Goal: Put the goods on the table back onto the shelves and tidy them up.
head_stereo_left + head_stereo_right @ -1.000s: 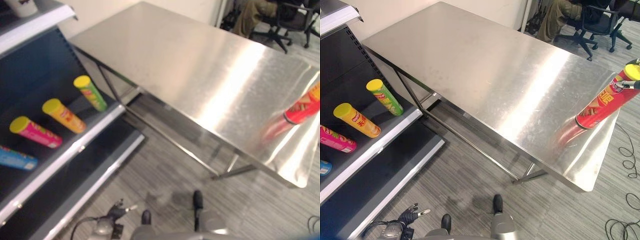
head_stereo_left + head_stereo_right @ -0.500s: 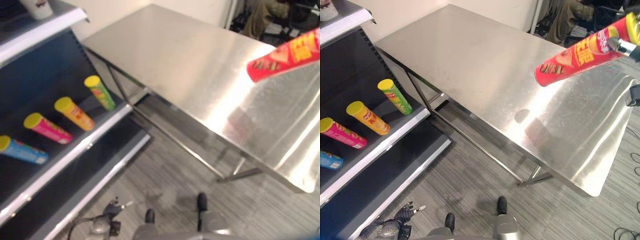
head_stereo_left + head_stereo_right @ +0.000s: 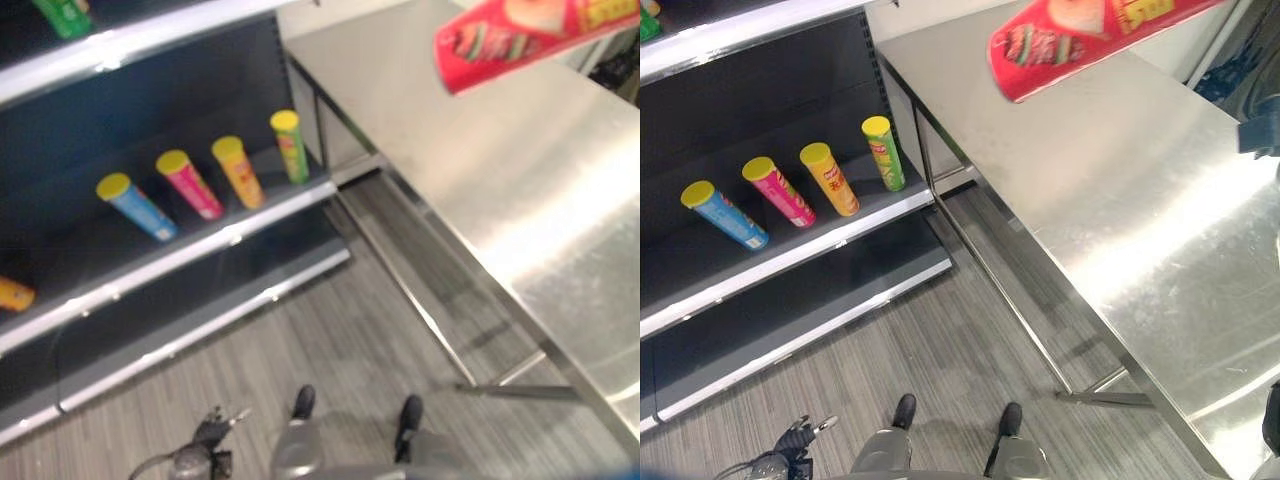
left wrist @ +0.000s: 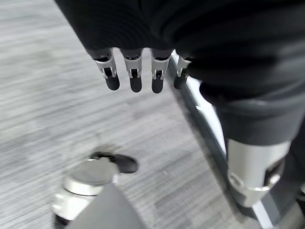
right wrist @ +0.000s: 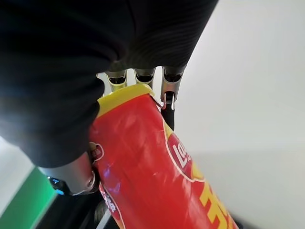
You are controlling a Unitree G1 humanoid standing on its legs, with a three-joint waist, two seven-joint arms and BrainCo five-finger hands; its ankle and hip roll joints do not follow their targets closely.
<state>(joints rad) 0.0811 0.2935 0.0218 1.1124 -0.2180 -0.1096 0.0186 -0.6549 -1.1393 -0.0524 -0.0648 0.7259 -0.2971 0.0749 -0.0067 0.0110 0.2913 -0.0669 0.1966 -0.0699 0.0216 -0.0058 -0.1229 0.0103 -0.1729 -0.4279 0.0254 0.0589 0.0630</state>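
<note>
The right hand has its fingers and thumb curled round the yellow-lidded end of a red can, a glossy cylinder with printed pictures on its side. The can is held in the air, lying nearly level above the table, whose top is a broad sheet of brushed steel with bright glare, carried on thin metal legs and rails. Beside the table stands a dark shelf unit with pale front edges. On its middle shelf four slim tubes with yellow lids stand upright side by side: a blue tube, a pink tube, an orange tube and a green tube. The left hand hangs low over the grey striped floor, its dark-tipped fingers straight and holding nothing.
</note>
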